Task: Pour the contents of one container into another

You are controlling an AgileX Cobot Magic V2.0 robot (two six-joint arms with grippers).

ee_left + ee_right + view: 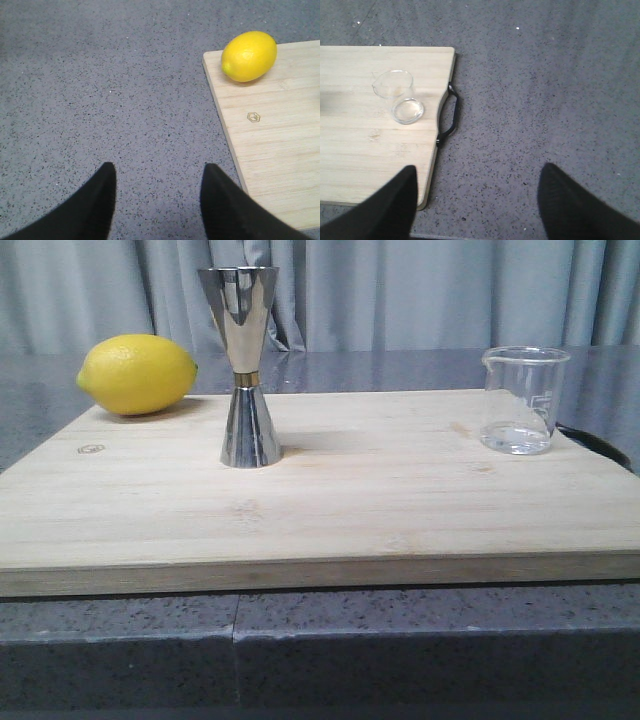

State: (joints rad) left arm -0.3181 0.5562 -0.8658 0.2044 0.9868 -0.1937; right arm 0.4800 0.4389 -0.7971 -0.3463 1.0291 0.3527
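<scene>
On the cutting board, beaker at three o'clock and jigger at ten stand untouched — both the right gripper and left gripper hang spread and empty, so reaching for the beaker likely comes first.

Yellow lemon, pale wood-grain board, grey speckled counter, steel jigger w/ gold band, clear beaker

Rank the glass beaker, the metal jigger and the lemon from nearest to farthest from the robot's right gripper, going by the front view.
1. Glass beaker, on the board's right end, beside the right gripper.
2. Metal jigger, left of centre.
3. Lemon, far left corner.
</scene>
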